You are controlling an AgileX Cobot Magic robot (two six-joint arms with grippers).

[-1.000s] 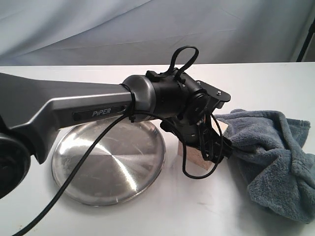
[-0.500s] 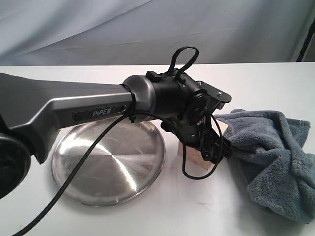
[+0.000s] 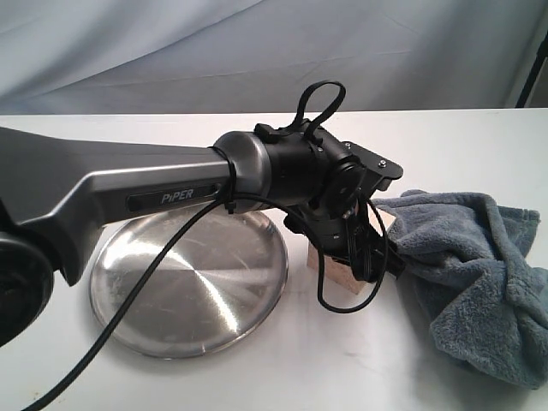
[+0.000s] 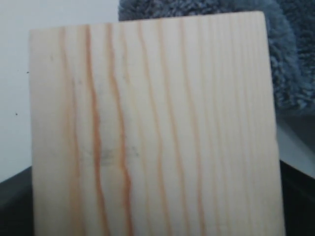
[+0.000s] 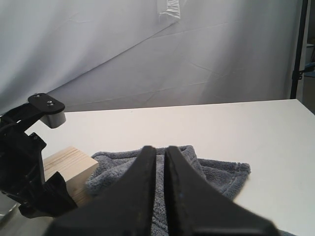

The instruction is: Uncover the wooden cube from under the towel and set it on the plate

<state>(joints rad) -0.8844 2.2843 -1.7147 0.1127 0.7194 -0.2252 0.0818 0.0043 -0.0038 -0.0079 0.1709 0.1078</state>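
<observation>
The wooden cube [image 3: 336, 276] stands on the white table between the plate [image 3: 171, 300] and the towel [image 3: 471, 265], uncovered. My left gripper [image 3: 358, 261] is lowered over it. In the left wrist view the cube [image 4: 152, 123] fills the picture, with a dark finger [image 4: 12, 201] at each lower corner flanking it; contact is hidden. The towel [image 4: 290, 59] lies bunched just beyond. My right gripper [image 5: 160, 153] hovers shut and empty in front of the towel [image 5: 216, 172], with the cube [image 5: 66, 167] off to one side. The plate is bare.
The left arm's long grey link [image 3: 128, 188] spans the plate's far side. A black cable [image 3: 342, 304] loops down beside the cube. A grey backdrop cloth [image 3: 257, 51] hangs behind the table. A black stand pole [image 5: 297, 49] rises at the table's edge.
The left gripper's fingers have drawn slightly inward around the cube. The cube, towel and plate have not moved.
</observation>
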